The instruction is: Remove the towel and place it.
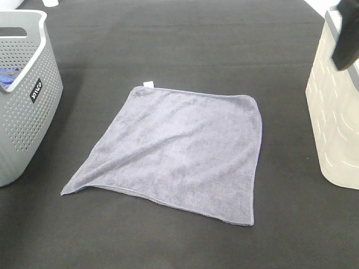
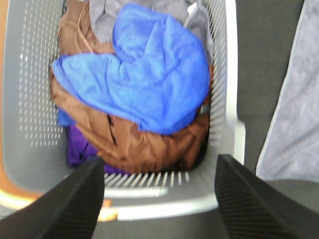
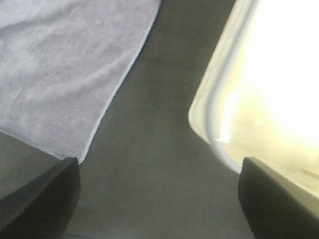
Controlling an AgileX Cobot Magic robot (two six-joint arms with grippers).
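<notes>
The towel is a grey-lavender terry cloth lying spread flat on the black table, with a small white tag at its far corner. Its edge shows in the left wrist view and a corner in the right wrist view. My left gripper is open and empty above the grey basket, apart from the towel. My right gripper is open and empty over bare table between the towel and the cream basket. Only a dark part of the right arm shows in the high view.
A grey perforated basket stands at the left, holding a bright blue cloth, a brown cloth and a purple one. A cream basket stands at the right, close to the towel's right edge.
</notes>
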